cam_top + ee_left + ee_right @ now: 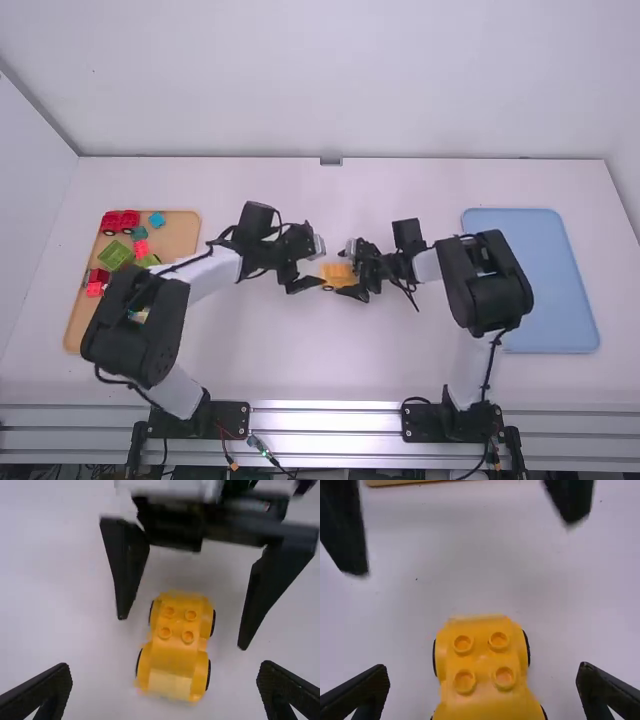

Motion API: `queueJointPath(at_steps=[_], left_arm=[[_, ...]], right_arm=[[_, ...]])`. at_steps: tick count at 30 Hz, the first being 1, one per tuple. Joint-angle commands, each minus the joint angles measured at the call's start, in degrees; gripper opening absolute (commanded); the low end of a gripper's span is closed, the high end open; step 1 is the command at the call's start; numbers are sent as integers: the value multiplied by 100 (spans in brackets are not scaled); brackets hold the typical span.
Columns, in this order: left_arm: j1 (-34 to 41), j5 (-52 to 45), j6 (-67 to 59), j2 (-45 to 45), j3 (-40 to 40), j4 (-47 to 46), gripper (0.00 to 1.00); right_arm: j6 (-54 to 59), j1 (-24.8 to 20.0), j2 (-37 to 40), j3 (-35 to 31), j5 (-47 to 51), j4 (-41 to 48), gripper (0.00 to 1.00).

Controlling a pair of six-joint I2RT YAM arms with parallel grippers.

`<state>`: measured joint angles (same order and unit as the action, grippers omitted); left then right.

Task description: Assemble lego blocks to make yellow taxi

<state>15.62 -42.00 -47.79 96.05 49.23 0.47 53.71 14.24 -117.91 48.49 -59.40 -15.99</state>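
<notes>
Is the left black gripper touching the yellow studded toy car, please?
Apart: the left wrist view shows table between the car and the open left gripper.

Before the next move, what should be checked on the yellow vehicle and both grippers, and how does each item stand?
1. Left gripper open: ok.
2. Right gripper open: ok.
3. Yellow vehicle upright, studs facing up: ok.
4. Another block on those studs: not ok, all four bare.
5. Green block available on the wooden tray: ok.
6. Every wheel flat on the table: cannot tell.
</notes>
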Motion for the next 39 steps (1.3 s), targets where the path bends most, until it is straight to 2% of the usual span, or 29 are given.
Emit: queueJointPath(at_steps=[1,7,10,14,15,18,23,26,29,30,31,36,37,39], left_arm=[[-63,278,-74,-372,0,-221,99],[-151,396,-299,-695,0,-457,99],[-203,393,-299,-752,0,-457,99],[-308,393,-295,-756,0,-435,99],[-317,393,-291,-756,0,-435,99],[-310,393,-260,-756,0,-439,99],[-337,393,-264,-756,0,-422,99],[-304,413,-267,-756,0,-334,99],[-321,415,-267,-756,0,-273,99],[-341,417,-267,-754,-2,-212,99],[-339,415,-267,-754,-2,-210,99],[-363,483,-297,-754,0,-76,99],[-365,608,-304,-754,-2,-37,99],[-339,734,-302,-754,-2,15,99]], right_arm=[[-142,87,-321,308,22,11,99],[-144,323,-463,407,496,15,98],[-149,435,-463,407,715,13,85],[-184,483,-463,407,743,22,60],[-208,481,-463,407,743,17,59],[-361,398,-461,413,715,-46,50],[-584,173,-415,717,723,378,50],[-105,-184,90,977,1047,1528,50],[197,-503,581,1040,1488,2223,49],[177,-839,929,1036,1880,2470,48],[164,-876,960,1034,1915,2481,48],[-398,-2000,1635,892,2638,2588,48],[-546,-2426,1790,780,2699,2503,49],[-778,-2898,1827,675,2684,2243,49]])
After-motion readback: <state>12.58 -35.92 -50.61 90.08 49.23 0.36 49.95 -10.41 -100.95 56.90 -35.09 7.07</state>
